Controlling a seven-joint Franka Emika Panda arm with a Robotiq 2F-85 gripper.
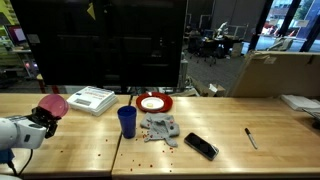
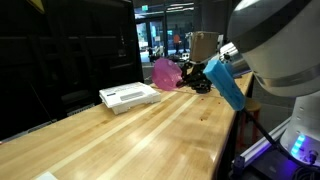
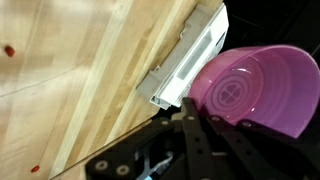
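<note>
The pincer [image 3: 190, 128] is pressed together on the rim of a pink bowl [image 3: 258, 88], pinching it at the near edge. The bowl is clear of the worktop [image 1: 230, 130], tipped on its side with its hollow facing the wrist camera. From the pincer the bowl juts forward and slightly up, toward a flat white box [image 1: 92, 99] lying on the wood. In the wrist view its rim overlaps that box's corner, though whether they touch I cannot tell. Farther along stand a blue cup [image 1: 127, 121] and a red plate [image 1: 168, 100] — then a grey cloth [image 1: 160, 127], well apart from the bowl.
</note>
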